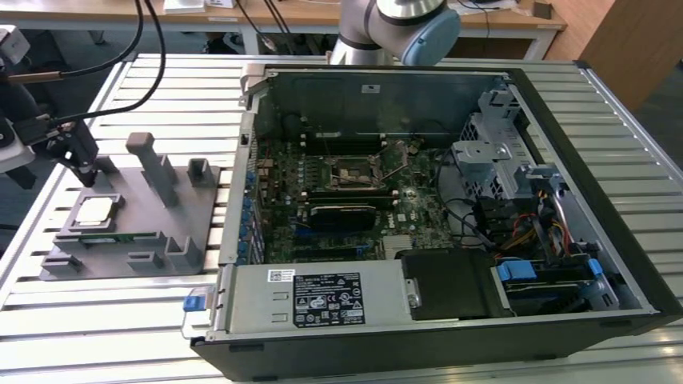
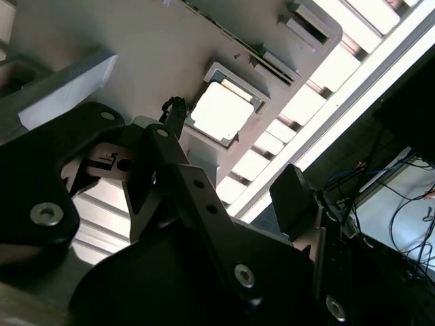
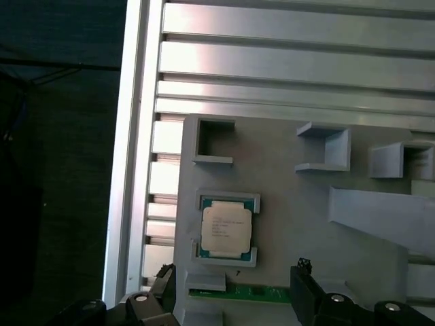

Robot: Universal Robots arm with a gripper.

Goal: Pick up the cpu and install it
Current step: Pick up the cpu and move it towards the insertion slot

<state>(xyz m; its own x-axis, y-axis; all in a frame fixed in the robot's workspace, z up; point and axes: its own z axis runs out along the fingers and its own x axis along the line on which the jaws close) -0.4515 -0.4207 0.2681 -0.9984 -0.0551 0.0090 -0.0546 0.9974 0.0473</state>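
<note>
- The gripper (image 1: 83, 160) hangs spread wide and empty above the grey tray (image 1: 64, 268).
- The cpu (image 3: 226, 229) lies flat in its nest by a tray edge, just beside the memory strip (image 3: 238, 293).
- Best done by straddling the cpu squarely and lowering level.

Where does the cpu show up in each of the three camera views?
Exterior view: the cpu lies in a recess of the grey tray, at the exterior view's left, outside the computer case.
First wrist view: the cpu sits in that recess, near the green memory strip.
Second wrist view: the cpu shows as a bright square in that recess.
Shared landmark: the grey tray.
</note>
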